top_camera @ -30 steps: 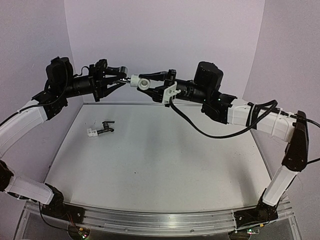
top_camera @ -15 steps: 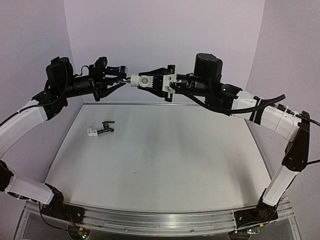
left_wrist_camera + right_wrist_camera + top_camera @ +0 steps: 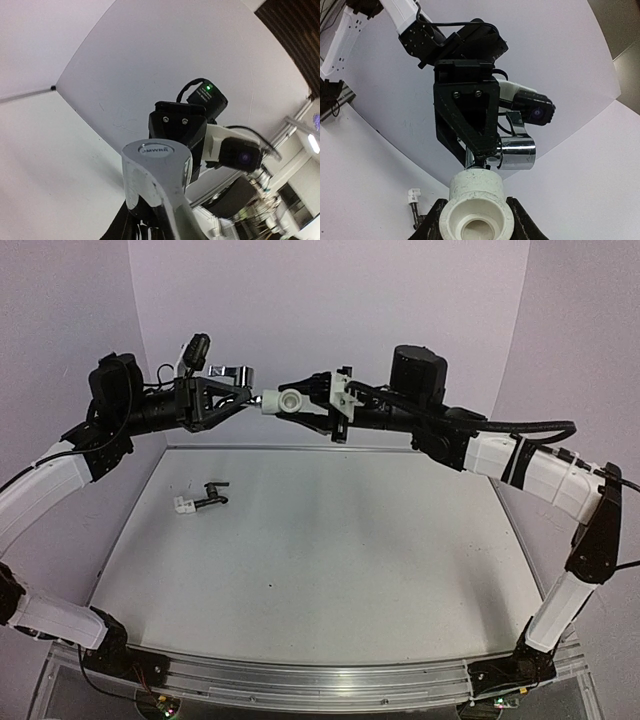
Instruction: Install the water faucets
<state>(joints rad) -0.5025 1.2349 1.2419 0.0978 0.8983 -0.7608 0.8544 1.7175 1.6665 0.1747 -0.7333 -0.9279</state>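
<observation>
My left gripper [image 3: 243,393] is shut on the shiny silver faucet [image 3: 232,373], held high above the table's far edge. My right gripper [image 3: 287,400] is shut on a white plastic fitting [image 3: 281,402]. The faucet's stem meets the fitting's end. In the right wrist view the fitting [image 3: 480,207] sits between my fingers [image 3: 434,220], with the silver faucet [image 3: 518,150] and the left gripper [image 3: 467,112] just beyond it. In the left wrist view the faucet's lever [image 3: 157,170] fills the centre. The dark faucet [image 3: 211,496], with a white fitting on its end [image 3: 184,505], lies on the table at the left.
The white table [image 3: 330,560] lies below both arms, with purple walls around it. The right arm's cable [image 3: 520,428] runs along its forearm. The dark faucet also shows small in the right wrist view [image 3: 415,212].
My left wrist has rolled, turning the silver faucet so its lever now points back toward the gripper. My right wrist rolled too, still holding the white fitting against the faucet.
</observation>
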